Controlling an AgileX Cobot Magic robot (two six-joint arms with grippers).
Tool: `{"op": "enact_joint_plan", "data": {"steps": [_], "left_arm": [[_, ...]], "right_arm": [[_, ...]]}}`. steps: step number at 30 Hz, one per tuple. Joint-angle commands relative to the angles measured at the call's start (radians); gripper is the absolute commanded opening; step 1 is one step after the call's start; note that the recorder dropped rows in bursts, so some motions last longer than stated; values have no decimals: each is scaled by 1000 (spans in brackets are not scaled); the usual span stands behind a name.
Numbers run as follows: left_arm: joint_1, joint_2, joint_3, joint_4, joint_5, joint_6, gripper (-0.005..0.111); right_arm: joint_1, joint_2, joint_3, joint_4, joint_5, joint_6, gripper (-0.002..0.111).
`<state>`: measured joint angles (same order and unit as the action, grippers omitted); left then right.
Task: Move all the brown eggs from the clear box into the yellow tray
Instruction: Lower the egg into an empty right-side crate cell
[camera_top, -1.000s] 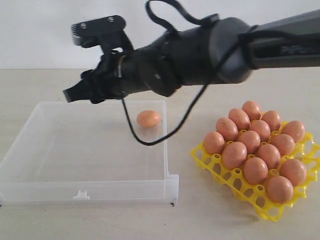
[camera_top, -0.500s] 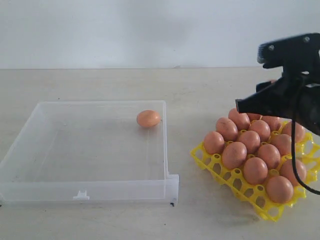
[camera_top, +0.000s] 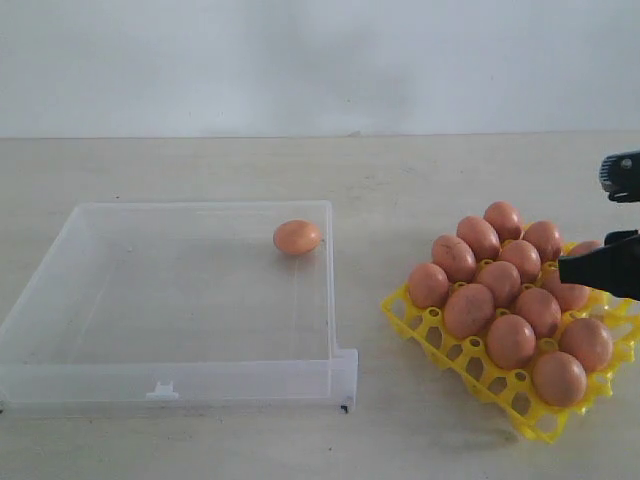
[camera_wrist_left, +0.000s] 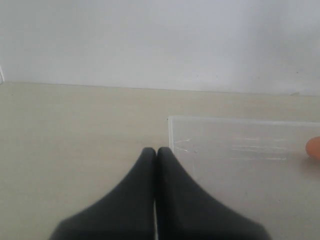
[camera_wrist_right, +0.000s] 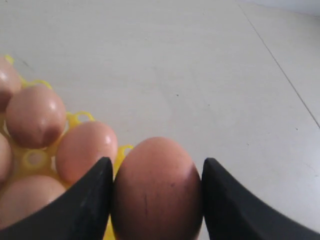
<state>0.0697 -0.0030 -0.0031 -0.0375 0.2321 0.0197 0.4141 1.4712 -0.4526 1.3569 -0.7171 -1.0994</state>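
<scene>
One brown egg (camera_top: 297, 237) lies in the clear box (camera_top: 200, 385), near its far right corner. The yellow tray (camera_top: 430, 325) to the right carries several brown eggs (camera_top: 468, 308). My right gripper (camera_top: 598, 266) hangs at the right edge of the view, over the tray's far right side. In the right wrist view that gripper (camera_wrist_right: 156, 161) is shut on a brown egg (camera_wrist_right: 157, 195), just above the tray's rim (camera_wrist_right: 75, 120). My left gripper (camera_wrist_left: 156, 150) is shut and empty, beside a corner of the clear box (camera_wrist_left: 240, 150).
A pale tabletop (camera_top: 380, 180) runs back to a white wall. The box's front lip with its small clip (camera_top: 163, 391) faces the camera. A strip of bare table separates box and tray.
My right arm has swung from above the clear box to the right, over the yellow tray and almost out of the exterior view. The egg in the box has not moved.
</scene>
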Motion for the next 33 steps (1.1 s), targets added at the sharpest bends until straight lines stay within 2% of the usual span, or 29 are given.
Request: {"op": "enact_joint_plan", "data": {"steps": [1,4,9,22,28,33], "left_arm": [[1,3,3,2,0,1,-4],[1,3,3,2,0,1,-4],[1,3,3,2,0,1,-4],[1,3,3,2,0,1,-4],[1,3,3,2,0,1,-4],[1,3,3,2,0,1,-4]], "right_arm": [[-6,-6,21,17,-8,-12,0],[-11,-4,21,45,-23,-14,0],[-45,22,21,31,55,-13,0],[-45,76,21,15,162,-8,0],[-45,76,21,-116,237,46,0],[-45,76,21,-118,233,80,0]]}}
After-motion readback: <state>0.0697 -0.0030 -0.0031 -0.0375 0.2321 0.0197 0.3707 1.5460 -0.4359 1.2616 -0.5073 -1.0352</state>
